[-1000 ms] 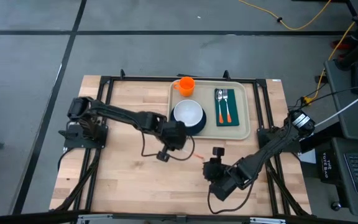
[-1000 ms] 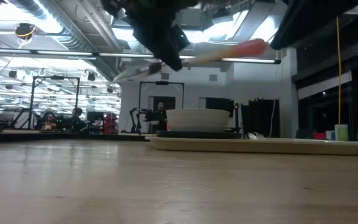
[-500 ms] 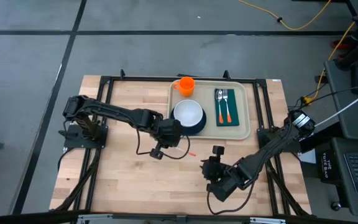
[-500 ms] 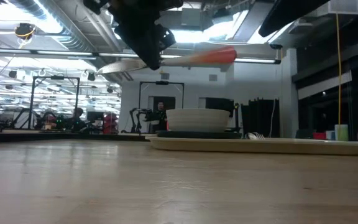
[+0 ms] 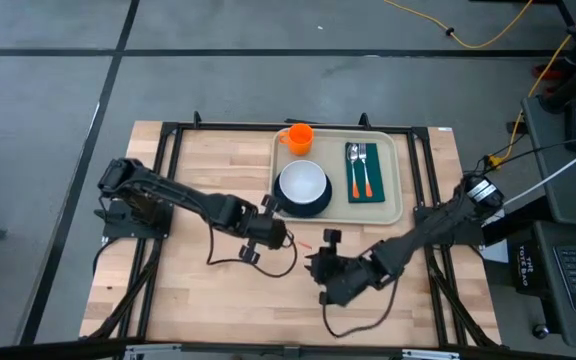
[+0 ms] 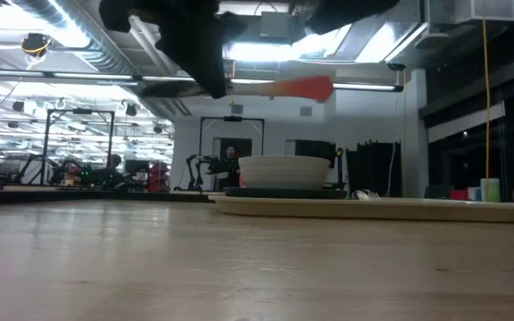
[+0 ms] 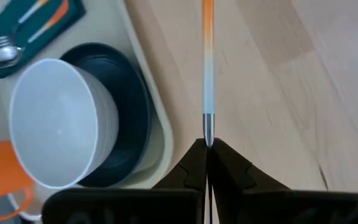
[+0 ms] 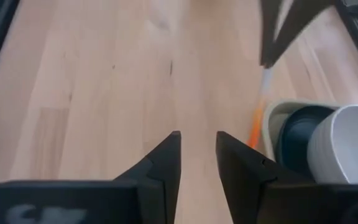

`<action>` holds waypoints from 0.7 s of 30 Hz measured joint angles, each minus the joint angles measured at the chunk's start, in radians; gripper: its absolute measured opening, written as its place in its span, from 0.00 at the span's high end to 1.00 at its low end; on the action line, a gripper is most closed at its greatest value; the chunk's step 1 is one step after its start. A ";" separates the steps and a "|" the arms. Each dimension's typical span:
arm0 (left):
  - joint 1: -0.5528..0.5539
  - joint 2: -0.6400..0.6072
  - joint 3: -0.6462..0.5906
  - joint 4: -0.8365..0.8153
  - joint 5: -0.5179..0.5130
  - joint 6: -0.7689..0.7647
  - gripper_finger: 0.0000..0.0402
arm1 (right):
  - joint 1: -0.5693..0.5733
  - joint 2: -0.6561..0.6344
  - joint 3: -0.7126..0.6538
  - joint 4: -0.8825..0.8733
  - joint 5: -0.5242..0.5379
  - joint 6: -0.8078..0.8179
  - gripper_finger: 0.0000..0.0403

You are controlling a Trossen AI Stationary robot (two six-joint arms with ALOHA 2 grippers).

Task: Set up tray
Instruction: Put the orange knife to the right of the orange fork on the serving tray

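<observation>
The beige tray (image 5: 400,180) lies at the table's far right. On it are a white bowl (image 5: 302,182) on a dark teal plate (image 5: 320,206), an orange cup (image 5: 299,137), and a green napkin (image 5: 365,175) bearing two orange-handled pieces of cutlery. My left gripper (image 5: 273,237) hangs just off the tray's near left corner, shut on a thin utensil with an orange handle (image 6: 306,87). My right gripper (image 5: 316,268) stands open a little nearer and to the right, above bare wood, with nothing between its fingers (image 8: 197,152). My left gripper pinches the utensil's grey metal part (image 7: 208,132), right beside the pale stretch of the handle, between its two fingertips. The fingers slant down from above. The utensil hangs about level, clear of the table, its orange end (image 7: 207,12) pointing away from the fingers.
A black frame (image 5: 178,130) runs around the wooden table top. Bare wood (image 5: 208,290) spreads over the left and near parts of the table. Cables trail from both grippers across the near middle (image 5: 268,265).
My left gripper has gone a little left and toward the table's far edge, carrying the utensil, which has swung from tilted to about level. My right gripper has moved toward the table's left, closer to the left gripper, staying open.
</observation>
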 joint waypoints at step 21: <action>-0.054 0.001 0.000 -0.004 -0.112 -0.021 1.00 | -0.248 0.000 -0.001 0.150 -0.214 -0.184 0.74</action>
